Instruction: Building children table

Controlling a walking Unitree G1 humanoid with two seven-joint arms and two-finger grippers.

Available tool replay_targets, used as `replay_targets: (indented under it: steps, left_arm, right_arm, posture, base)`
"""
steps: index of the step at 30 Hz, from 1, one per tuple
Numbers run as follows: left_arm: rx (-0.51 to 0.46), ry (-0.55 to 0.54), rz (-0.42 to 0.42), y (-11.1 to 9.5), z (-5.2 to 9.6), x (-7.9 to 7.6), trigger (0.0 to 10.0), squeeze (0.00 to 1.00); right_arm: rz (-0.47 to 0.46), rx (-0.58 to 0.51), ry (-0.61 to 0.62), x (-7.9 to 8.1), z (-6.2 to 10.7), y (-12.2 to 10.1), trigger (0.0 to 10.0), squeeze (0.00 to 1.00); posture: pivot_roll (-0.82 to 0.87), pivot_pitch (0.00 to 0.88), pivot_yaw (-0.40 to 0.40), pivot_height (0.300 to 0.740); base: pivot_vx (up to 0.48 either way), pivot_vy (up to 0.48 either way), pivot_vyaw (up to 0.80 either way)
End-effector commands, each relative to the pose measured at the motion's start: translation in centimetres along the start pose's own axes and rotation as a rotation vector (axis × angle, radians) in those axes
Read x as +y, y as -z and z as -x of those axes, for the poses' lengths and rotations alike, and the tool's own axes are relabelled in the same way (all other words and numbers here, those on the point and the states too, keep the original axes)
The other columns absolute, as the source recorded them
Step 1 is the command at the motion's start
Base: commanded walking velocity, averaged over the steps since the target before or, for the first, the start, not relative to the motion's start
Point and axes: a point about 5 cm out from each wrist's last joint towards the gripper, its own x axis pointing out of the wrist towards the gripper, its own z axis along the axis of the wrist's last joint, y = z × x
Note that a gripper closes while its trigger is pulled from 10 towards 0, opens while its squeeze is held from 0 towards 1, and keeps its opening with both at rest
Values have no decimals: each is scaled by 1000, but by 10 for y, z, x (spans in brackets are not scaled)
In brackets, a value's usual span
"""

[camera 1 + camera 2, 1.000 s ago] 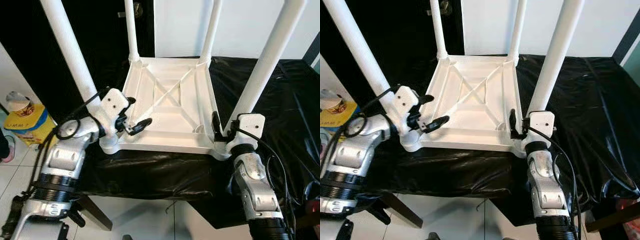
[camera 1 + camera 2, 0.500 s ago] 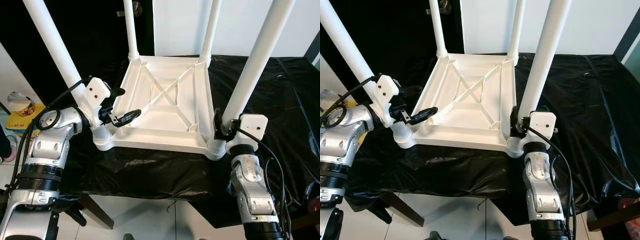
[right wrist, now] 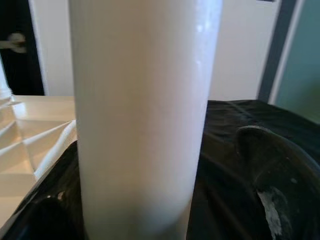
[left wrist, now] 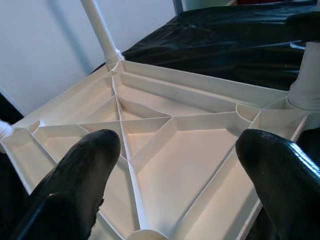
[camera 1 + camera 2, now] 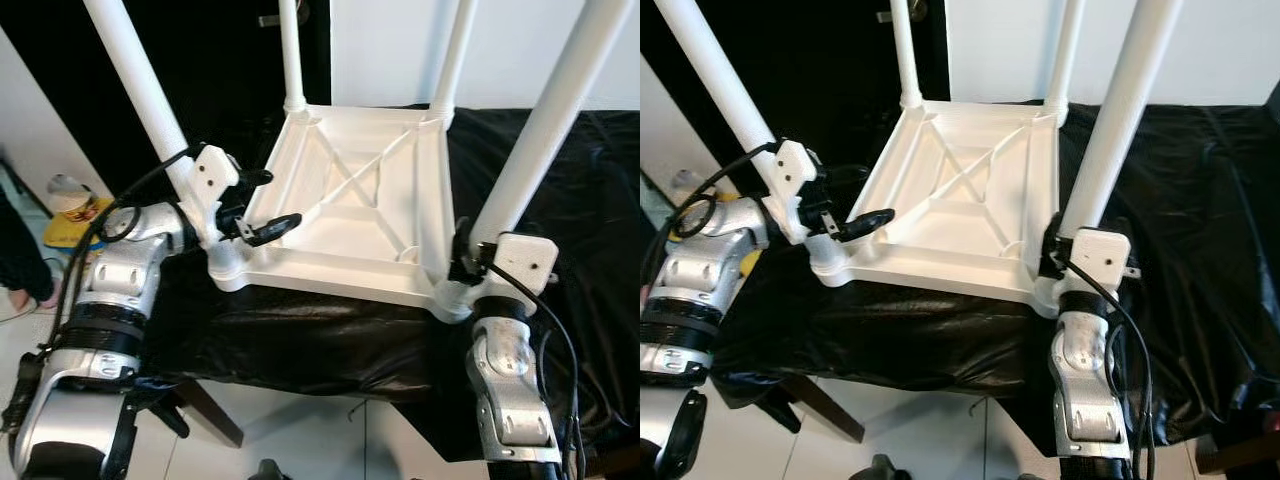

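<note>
A white plastic children's table (image 5: 350, 215) lies upside down on a black-covered surface (image 5: 300, 340), its four legs pointing up. My left gripper (image 5: 266, 204) is open at the near-left corner, beside the near-left leg (image 5: 150, 110), with its fingers (image 4: 85, 170) spread over the ribbed underside (image 4: 165, 150). My right gripper (image 5: 466, 262) is at the base of the near-right leg (image 5: 545, 130). In the right wrist view that leg (image 3: 142, 115) stands between the two black fingers (image 3: 272, 175), which are open around it.
The black sheet (image 5: 1200, 200) runs on to the right and hangs over the front edge. On the floor at the left are a yellow box with a cup (image 5: 72, 198) and a person's leg (image 5: 15, 255). A dark door (image 5: 230, 60) stands behind.
The whole picture has shifted to the right, so the camera moved. Both grippers keep their places at the table's near corners.
</note>
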Motion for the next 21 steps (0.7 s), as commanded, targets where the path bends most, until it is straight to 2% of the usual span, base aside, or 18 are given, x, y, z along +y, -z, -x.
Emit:
replay_targets:
  steps: [1,5,8,14,21]
  left_arm:
    - [29,-73,6,3,9,16,10000,0]
    - [17,-54,6,2,3,15,10000,0]
    - [-1,-16,2,-1,-10,12,10000,0]
    - [-16,12,0,-4,-21,8,10000,0]
    - [-26,22,-4,-5,-26,9,10000,0]
  right_arm:
    - [112,7,314,-57,4,2,10000,0]
    - [131,5,338,-59,6,2,10000,0]
    - [136,-1,397,-64,8,-1,10000,0]
    - [142,-1,417,-66,11,-2,10000,0]
    - [148,1,430,-68,13,-3,10000,0]
  posture:
    - [-126,41,80,740]
    - [-129,45,86,740]
    - [-140,53,109,740]
    - [-152,63,125,740]
    - [-150,70,123,740]
  base:
    - [0,0,0]
    - [0,0,0]
    - [0,0,0]
    - [0,0,0]
    - [0,0,0]
